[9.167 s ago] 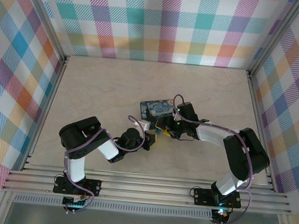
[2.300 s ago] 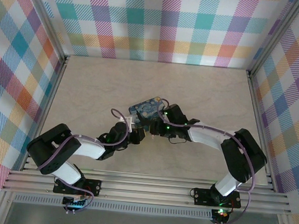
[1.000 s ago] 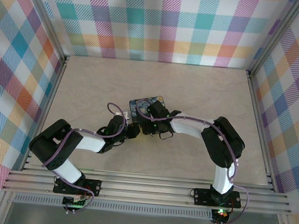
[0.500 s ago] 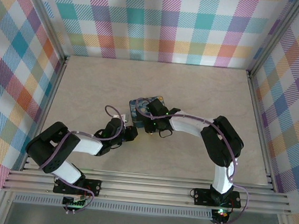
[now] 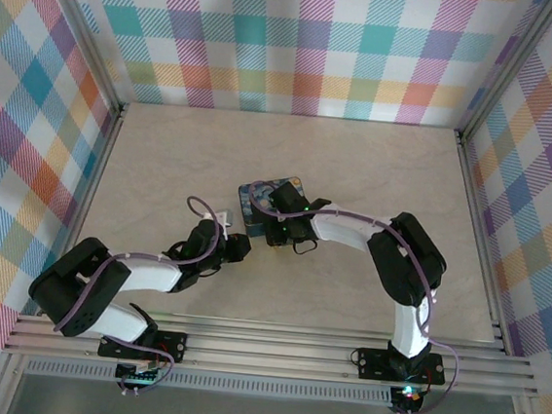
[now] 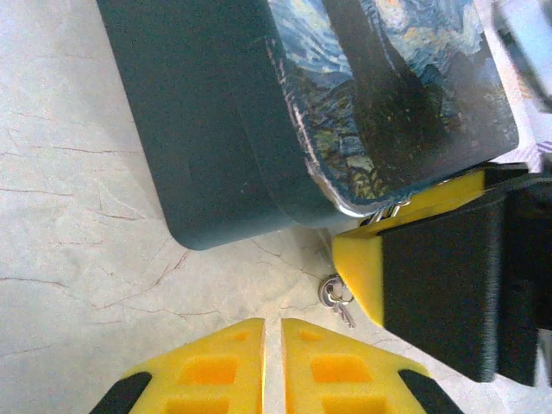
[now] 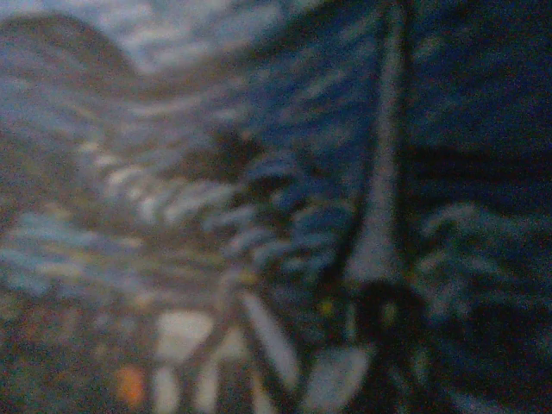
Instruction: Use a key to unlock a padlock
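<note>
Left wrist: left claw (image 6: 272, 329), jaws together, near key (image 6: 336, 298)

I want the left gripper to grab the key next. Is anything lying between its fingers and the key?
Nothing visible: in the left wrist view, just bare table separates the left gripper from the key. The right gripper's yellow fingertip sits right beside the key, though, which may crowd the grasp.

Open table (image 5: 164, 147) all round; padlock (image 6: 216, 129), right hand (image 5: 279, 217) just ahead of left hand (image 6: 272, 358).
</note>
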You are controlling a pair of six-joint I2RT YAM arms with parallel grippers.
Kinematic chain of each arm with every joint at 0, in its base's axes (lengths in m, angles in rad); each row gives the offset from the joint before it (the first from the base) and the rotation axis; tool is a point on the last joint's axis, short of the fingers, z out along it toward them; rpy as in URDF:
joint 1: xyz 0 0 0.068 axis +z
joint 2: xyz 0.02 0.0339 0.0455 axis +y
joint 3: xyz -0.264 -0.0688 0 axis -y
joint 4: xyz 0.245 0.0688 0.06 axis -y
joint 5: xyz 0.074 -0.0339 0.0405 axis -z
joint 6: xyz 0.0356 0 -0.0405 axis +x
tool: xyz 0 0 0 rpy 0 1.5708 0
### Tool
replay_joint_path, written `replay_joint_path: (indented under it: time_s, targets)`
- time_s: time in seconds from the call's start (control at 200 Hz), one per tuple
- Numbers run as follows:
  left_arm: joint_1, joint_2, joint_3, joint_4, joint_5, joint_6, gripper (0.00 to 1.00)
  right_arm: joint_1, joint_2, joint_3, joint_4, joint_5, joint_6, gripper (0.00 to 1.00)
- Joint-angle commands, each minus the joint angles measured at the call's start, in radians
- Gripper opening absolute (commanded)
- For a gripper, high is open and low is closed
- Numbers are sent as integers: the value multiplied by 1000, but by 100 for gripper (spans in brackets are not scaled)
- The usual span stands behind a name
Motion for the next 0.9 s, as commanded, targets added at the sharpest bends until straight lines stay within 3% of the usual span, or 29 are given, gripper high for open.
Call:
replay_joint_path:
  time_s: [0.0,0.21,0.35,0.555,0.805,0.895]
  targets:
    - [7,-26,-23,-31,-16,20,13,5,21,40,-25,1,1,39]
    - [7,-43,-33,-42,-25,25,13,4,18,59,-36,4,2,29]
    - [7,-52,-36,-50,-27,31,13,5,6,62,-49,7,5,44]
    - [7,-54,-38,-56,-20,34,13,5,12,77,-63,16,12,45]
    - [7,-60,-50,-43,-14,46,13,4,14,79,-68,14,19,16]
    - [7,-82,-62,-14,-3,77,18,-2,8,77,-68,-1,30,8]
